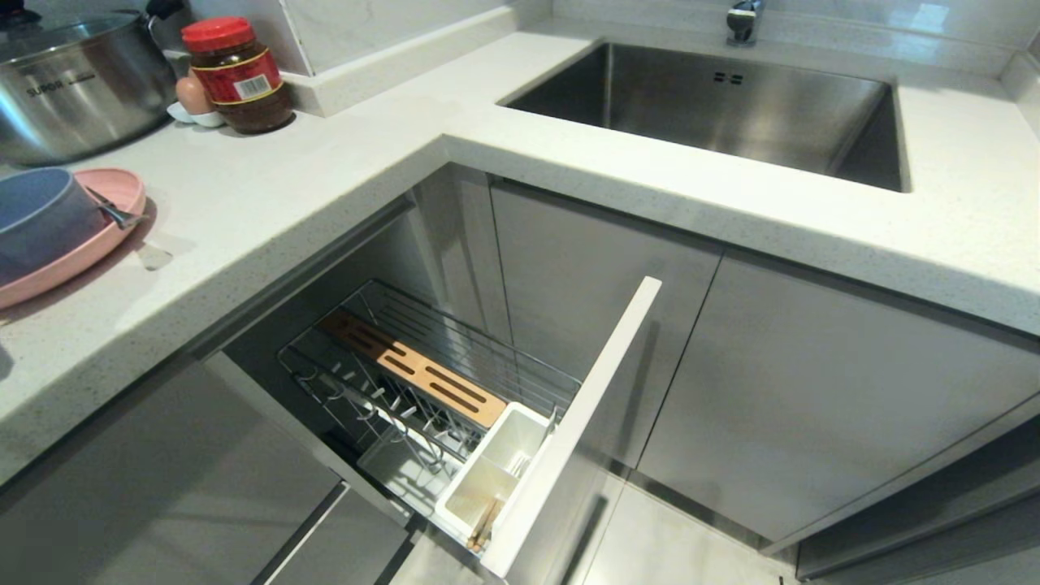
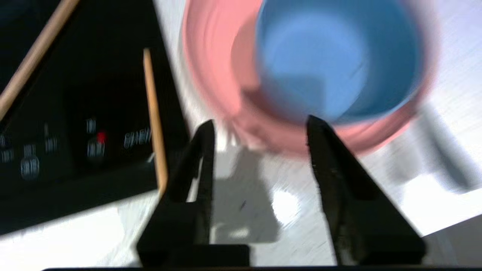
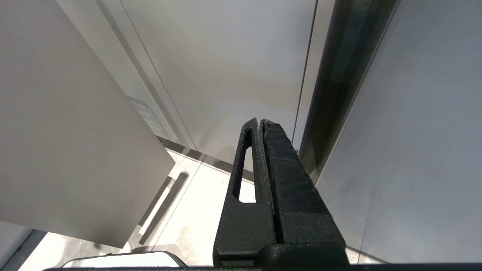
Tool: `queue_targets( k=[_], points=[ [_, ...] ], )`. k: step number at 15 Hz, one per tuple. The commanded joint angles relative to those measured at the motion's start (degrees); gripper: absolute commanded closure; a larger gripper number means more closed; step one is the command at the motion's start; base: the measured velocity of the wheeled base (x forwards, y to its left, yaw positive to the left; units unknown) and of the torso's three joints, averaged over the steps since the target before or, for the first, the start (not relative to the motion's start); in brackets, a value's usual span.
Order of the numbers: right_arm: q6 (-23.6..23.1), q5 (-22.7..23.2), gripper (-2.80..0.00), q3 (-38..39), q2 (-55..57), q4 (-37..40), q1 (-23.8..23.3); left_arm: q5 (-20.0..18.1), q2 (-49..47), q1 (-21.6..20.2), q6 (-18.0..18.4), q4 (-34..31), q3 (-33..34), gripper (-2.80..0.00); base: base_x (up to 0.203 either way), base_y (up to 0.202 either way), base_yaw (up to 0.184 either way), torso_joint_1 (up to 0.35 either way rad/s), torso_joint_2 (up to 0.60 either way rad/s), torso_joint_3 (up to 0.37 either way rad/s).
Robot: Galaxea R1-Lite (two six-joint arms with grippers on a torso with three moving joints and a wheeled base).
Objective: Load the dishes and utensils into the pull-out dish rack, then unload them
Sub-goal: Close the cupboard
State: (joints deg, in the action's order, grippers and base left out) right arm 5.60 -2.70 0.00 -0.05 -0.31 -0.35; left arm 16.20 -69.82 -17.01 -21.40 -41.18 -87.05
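Ahead of the left pincer, just beyond its fingertips, the pink plate lies on the white worktop with the pale-blue bowl sitting in it. The jaws stand partly apart with nothing between them; only bare worktop shows in the gap. Whether the tips touch the plate rim cannot be told, as this view is smeared. To one side of the pincer a light wooden chopstick lies over a dark panel, with a second wooden stick further off.

Head view findings: the slim metal utensil rests on the plate beside the bowl, far from the rack. The pull-out dish rack stands drawn out below the worktop, its wire slots holding no dishes. Something wooden, apparently chopsticks, stands in the white utensil cup nearest the front panel.

The right pincer hangs parked beside the cabinet fronts, jaws pressed together, holding nothing.

Assessment: the plate, bowl and metal utensil are all outside the rack, and only the cup appears loaded. Whether this is early loading or late unloading cannot be settled here. The left pincer looks lined up for a grasp at the plate's near rim.
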Motion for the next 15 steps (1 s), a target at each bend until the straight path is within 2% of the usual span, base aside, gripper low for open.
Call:
queue_targets(
  k=[1, 4, 6, 8, 10, 13, 15],
  points=[
    [0.0, 0.0, 0.00, 0.0, -0.1, 0.0, 0.0, 0.1, 1.0, 0.1, -0.4, 3.3, -3.7, 0.00, 0.000, 0.000, 0.000, 0.000, 0.00, 0.000],
    [0.0, 0.0, 0.00, 0.0, -0.1, 0.0, 0.0, -0.1, 1.4, 1.9, -0.8, 11.7, -10.0, 0.00, 0.000, 0.000, 0.000, 0.000, 0.00, 0.000],
    [0.0, 0.0, 0.00, 0.0, -0.1, 0.0, 0.0, 0.0, 0.9, 7.6, -2.6, 16.6, -13.8, 0.00, 0.000, 0.000, 0.000, 0.000, 0.00, 0.000],
    [0.0, 0.0, 0.00, 0.0, -0.1, 0.0, 0.0, 0.7, 0.6, 13.2, -4.3, 18.7, -15.7, 0.00, 0.000, 0.000, 0.000, 0.000, 0.00, 0.000],
    [0.0, 0.0, 0.00, 0.0, -0.1, 0.0, 0.0, 2.6, 1.7, 19.4, -4.9, 19.2, -16.1, 0.00, 0.000, 0.000, 0.000, 0.000, 0.00, 0.000],
    [0.0, 0.0, 0.00, 0.0, -0.1, 0.0, 0.0, 2.3, 8.5, 21.5, -4.2, 19.1, -14.1, 0.00, 0.000, 0.000, 0.000, 0.000, 0.00, 0.000],
    [0.0, 0.0, 0.00, 0.0, -0.1, 0.0, 0.0, 0.0, 15.8, 22.2, 0.3, 19.0, -9.4, 0.00, 0.000, 0.000, 0.000, 0.000, 0.00, 0.000]
  ],
)
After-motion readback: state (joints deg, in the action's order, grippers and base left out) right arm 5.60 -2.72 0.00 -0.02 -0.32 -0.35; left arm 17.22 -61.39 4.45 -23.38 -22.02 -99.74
